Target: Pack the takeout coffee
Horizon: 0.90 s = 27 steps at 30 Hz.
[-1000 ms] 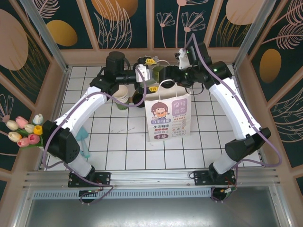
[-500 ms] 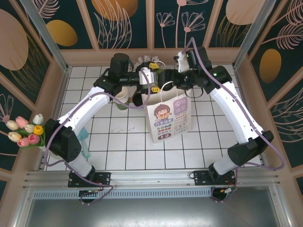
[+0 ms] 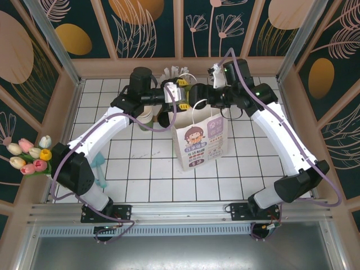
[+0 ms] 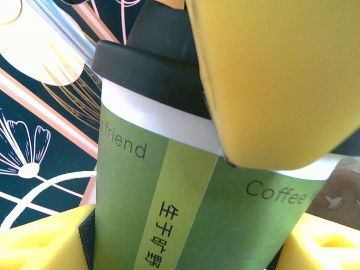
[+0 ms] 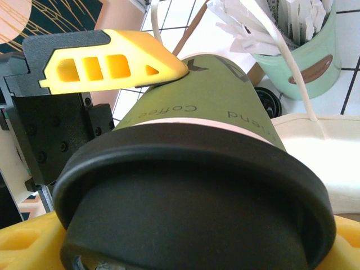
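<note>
Moved since a second ago: paper bag (image 3: 201,140) turned a little on the desk (image 3: 146,163); both wrists still close together over its handles.
Whereabouts: takeout coffee (image 4: 169,214) up in the air between the two wrists, near the bag's open top, not yet inside.
Left fingers (image 4: 39,242): around the green wall of the cup, low on the body.
Right fingers (image 5: 22,242): closed at the lid end, one pad pressed on the black lid and white band.
Weight: likely light; fill level impossible to tell.
Wall: thin paper, soft, apt to buckle under a hard squeeze.
Lid: dark plastic, press-fit, smooth; probably quick to pop if pinched or levered.
Best hold: mid-wall below the white band, gentle pressure, lid left alone.
Cup writing: "friend" and "Coffee" in grey; vertical Chinese characters on the paler stripe, partly cut off.
Bag print: cartoon child, purple panel, Chinese lines too small to read.
Nearby: pale green cup (image 5: 304,50) of white paper-wrapped sticks, close beside the bag mouth.
</note>
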Available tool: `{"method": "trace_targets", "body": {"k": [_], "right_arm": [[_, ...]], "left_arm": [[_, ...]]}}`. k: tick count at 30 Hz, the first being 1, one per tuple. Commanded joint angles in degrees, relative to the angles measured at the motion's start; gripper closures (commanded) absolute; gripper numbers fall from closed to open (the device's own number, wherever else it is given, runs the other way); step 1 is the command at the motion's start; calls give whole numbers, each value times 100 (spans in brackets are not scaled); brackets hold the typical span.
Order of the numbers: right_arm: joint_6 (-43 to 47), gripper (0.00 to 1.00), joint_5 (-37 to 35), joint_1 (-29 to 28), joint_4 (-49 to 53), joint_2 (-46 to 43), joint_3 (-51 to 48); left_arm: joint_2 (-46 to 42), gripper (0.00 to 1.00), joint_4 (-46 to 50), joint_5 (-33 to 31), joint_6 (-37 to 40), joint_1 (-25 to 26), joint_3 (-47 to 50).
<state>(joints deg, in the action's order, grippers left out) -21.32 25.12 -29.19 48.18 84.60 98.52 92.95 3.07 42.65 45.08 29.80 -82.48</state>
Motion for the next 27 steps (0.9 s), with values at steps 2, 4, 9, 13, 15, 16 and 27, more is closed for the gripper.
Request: {"method": "trace_targets", "body": {"k": [2, 4, 9, 13, 15, 16, 27], "right_arm": [[230, 41, 737, -184, -545, -187, -15], [275, 42, 662, -184, -421, -150, 74], [354, 42, 661, -184, -368, -246, 32], [352, 42, 551, -184, -367, -336, 1], [339, 42, 490, -184, -343, -370, 9], [338, 42, 476, -184, -344, -382, 2], [374, 42, 511, -181, -375, -435, -72]], "left_arm": [[69, 2, 9, 106, -352, 78, -11], [152, 1, 498, -18, -9, 77, -206], [200, 3, 784, -273, 342, 17, -216], [244, 8, 901, -116, 369, 17, -291], [177, 9, 803, -201, 380, 4, -160], [148, 9, 776, -247, 384, 0, -105], [-70, 2, 650, -273, 264, -332, 76]]}}
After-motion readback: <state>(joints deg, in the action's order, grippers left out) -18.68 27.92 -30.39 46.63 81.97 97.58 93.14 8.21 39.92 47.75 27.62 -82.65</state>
